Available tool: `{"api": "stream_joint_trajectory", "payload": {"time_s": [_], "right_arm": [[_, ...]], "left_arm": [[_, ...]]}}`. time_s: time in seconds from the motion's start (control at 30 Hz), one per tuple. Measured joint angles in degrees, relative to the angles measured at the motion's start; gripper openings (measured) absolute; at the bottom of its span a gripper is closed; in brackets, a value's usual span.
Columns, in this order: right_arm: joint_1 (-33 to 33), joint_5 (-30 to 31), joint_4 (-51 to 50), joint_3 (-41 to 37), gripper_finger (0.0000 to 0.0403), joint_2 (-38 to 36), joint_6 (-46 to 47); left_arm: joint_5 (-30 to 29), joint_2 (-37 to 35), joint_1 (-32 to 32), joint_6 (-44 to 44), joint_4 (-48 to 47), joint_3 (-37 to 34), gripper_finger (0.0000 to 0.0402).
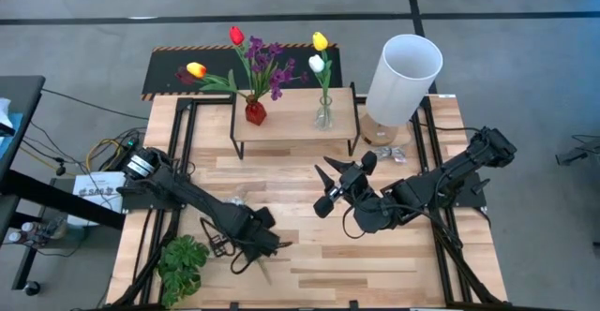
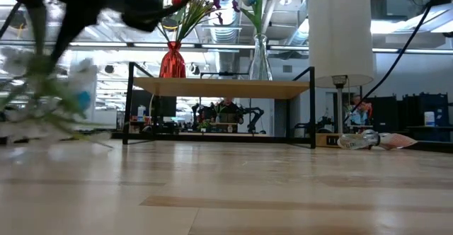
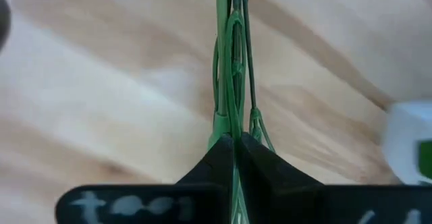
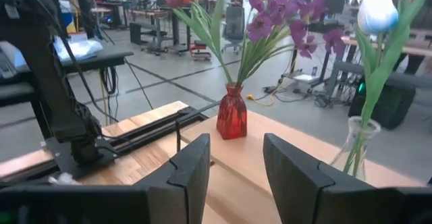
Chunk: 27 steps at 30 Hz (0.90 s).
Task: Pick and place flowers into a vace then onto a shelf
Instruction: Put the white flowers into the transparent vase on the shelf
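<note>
Even overhead light is washing the wooden tabletop (image 1: pixel 309 255) brightly, casting only soft shadows. Ceiling strip lights are glaring in the low view, where the flower in the left gripper (image 2: pixel 49 93) is smearing out of focus. The left wrist view is blurring throughout.

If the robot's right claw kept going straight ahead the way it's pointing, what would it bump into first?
Probably the red vase. The open right gripper points over the shelf's wooden top, straight toward the red vase. Whether it clears the plank's edge is hard to judge.
</note>
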Motion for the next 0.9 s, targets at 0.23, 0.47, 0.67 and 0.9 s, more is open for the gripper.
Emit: {"api": "stream_joint_trajectory", "payload": {"time_s": [0.23,0.47,0.67,0.9], "right_arm": [[0.0,-8.9,-12.0,0.0,0.0131,0.0,23.1],[0.7,-31.8,-25.5,0.0,0.0131,0.0,45.4],[0.1,-48.1,-26.1,0.0,0.0131,0.0,56.1],[-2.0,-59.6,-17.3,-3.3,0.0135,1.2,56.6]], "left_arm": [[-10.9,0.0,2.8,-7.1,0.3,6.4,0.0],[-22.1,-0.1,1.8,-8.1,0.4,7.5,0.0],[-34.5,-0.1,-0.4,-6.8,3.5,7.5,0.0],[-40.4,-0.1,-3.1,-5.9,8.3,7.4,0.0]]}}
